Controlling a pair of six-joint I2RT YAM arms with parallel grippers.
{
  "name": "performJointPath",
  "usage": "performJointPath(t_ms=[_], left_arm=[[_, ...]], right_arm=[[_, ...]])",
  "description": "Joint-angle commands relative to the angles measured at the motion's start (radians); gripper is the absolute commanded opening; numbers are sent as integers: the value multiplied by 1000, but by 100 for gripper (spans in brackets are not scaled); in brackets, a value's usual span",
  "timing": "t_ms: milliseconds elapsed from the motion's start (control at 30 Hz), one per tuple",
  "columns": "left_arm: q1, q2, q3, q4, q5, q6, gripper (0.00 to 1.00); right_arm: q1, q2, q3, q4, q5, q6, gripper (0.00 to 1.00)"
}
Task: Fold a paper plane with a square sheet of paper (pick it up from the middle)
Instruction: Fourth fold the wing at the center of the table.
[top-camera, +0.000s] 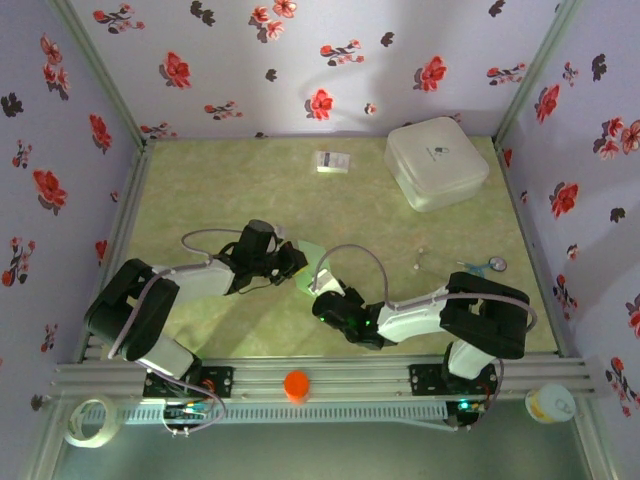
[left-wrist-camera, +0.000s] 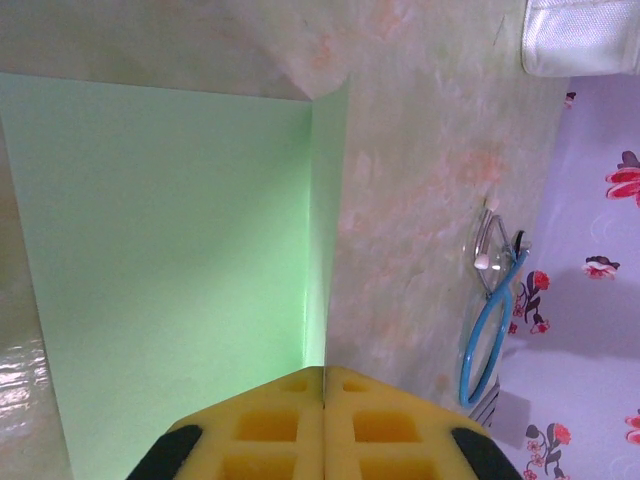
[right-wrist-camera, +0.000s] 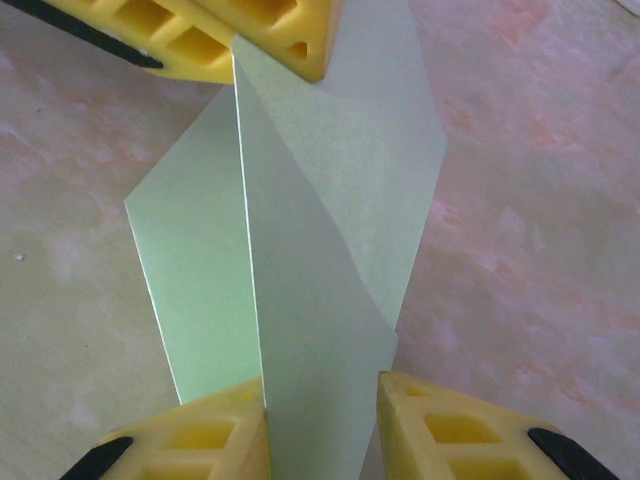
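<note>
The marbled green table (top-camera: 200, 190) carries both arms, which bend in toward each other near its middle. A white rounded box (top-camera: 437, 163) sits toward the far right corner, well apart from them. Between the arms is the square sheet of paper (right-wrist-camera: 200, 260), pale green and creased along one long line, its sides sloping away from that crease. The left gripper (left-wrist-camera: 324, 375) is clamped on one end of the crease, its yellow fingers (left-wrist-camera: 270, 430) pressed together with the paper pinched between them. The right gripper (right-wrist-camera: 322, 388) faces it at the opposite end, jaws parted, the paper standing in the gap with its fold against one finger (right-wrist-camera: 215, 435). A small white printed card (top-camera: 331, 161) lies near the far edge, left of the box, and a blue looped tool (left-wrist-camera: 490, 320) lies off to the right.
</note>
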Motion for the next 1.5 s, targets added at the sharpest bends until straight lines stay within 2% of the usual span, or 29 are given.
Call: performJointPath(t_ms=[0, 233, 700, 767, 967, 1133, 1467], left_arm=[[8, 1, 9, 30, 14, 9, 6], [8, 0, 9, 30, 13, 10, 5], [8, -3, 5, 30, 14, 8, 8], [10, -4, 8, 29, 12, 8, 11], [14, -34, 6, -9, -8, 20, 28], [26, -103, -3, -98, -72, 46, 42], [54, -194, -13, -185, -126, 64, 48]], right_arm=[[-6, 1, -15, 24, 15, 20, 32], [-8, 0, -24, 42, 17, 18, 31], [-12, -3, -26, 40, 17, 24, 19], [-14, -3, -25, 42, 12, 25, 16], [-39, -3, -30, 62, -40, 49, 9], [-69, -5, -33, 84, -105, 64, 7], [-102, 21, -38, 119, -196, 129, 10]])
